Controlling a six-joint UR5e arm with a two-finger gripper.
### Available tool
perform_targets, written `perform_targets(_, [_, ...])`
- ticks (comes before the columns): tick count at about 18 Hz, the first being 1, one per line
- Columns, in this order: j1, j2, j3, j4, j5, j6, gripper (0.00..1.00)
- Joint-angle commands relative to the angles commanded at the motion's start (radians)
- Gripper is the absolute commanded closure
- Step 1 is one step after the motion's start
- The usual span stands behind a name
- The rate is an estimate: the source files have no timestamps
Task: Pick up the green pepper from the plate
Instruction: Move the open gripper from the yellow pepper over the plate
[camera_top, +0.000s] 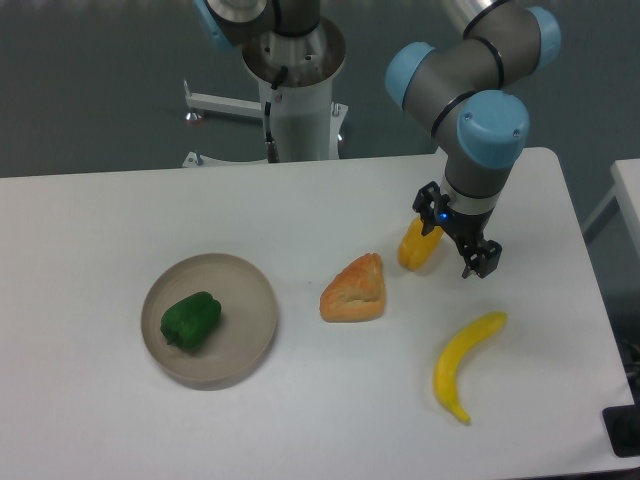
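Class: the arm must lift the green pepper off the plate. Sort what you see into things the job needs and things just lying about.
Needed: green pepper, plate, pincer.

Lying about: yellow pepper, pastry, banana.

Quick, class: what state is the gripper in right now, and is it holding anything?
Gripper: open, holding nothing; beside the yellow pepper, far from the green pepper.
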Motion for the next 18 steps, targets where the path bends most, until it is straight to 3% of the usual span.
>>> perform_targets(6, [0.003, 0.006, -0.009, -0.006, -0.008, 0.002, 0.0])
perform_targets(12, [-0.017, 0.046, -0.087, 0.005, -0.181, -0.029, 0.0])
perform_targets(15, [-0.103, 0.101, -0.158, 0.008, -0.179, -0.167, 0.0])
perform_targets(18, [-0.199, 0.101, -0.163, 0.009, -0.181, -0.345, 0.0])
